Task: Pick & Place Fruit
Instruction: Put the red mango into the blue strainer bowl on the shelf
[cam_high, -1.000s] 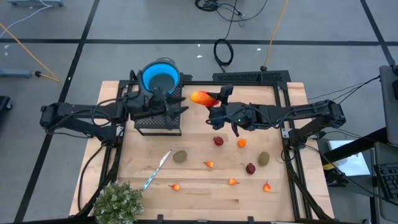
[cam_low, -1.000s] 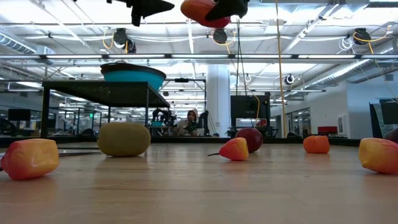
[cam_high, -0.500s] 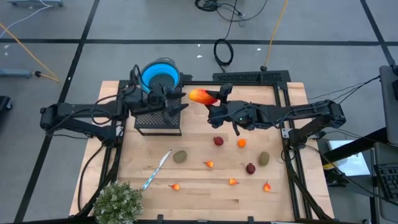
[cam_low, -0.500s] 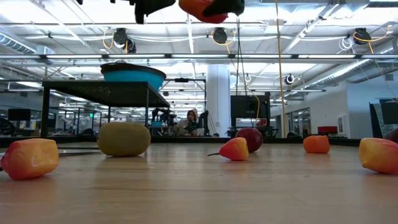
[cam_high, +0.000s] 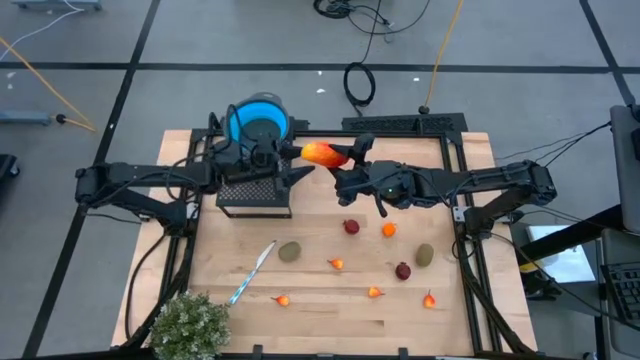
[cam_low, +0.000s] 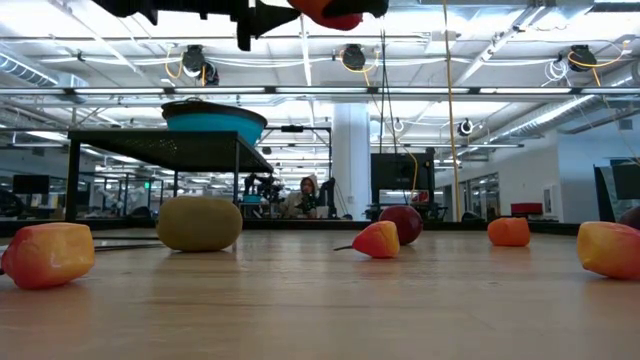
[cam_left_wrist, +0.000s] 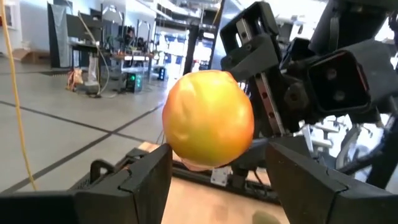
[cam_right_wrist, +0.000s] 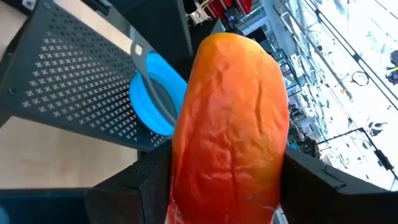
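The right gripper is raised above the back half of the pale wooden surface, its fingers clamped on the sides of the long red-orange toy fruit. The piece juts out toward the left arm, clear of the wood, level with the blue bowl that sits on the black perforated metal stand.

The left gripper reaches in from the other side over the stand's right edge. In the left wrist view its fingers stand apart on either side of the fruit's rounded yellow-orange end, with a gap showing at each side, so they are open and gripping nothing.

The rest of the fruit lies on the front half of the surface, well apart from both arms: two olive-brown ovals, two dark red balls, a small orange ball, and small orange-red bits.

A slim blue-handled knife lies slantwise left of the nearer oval. A bushy green plant fills the front left corner. The strip of wood between the stand and the scattered pieces is bare, as is the back right corner.
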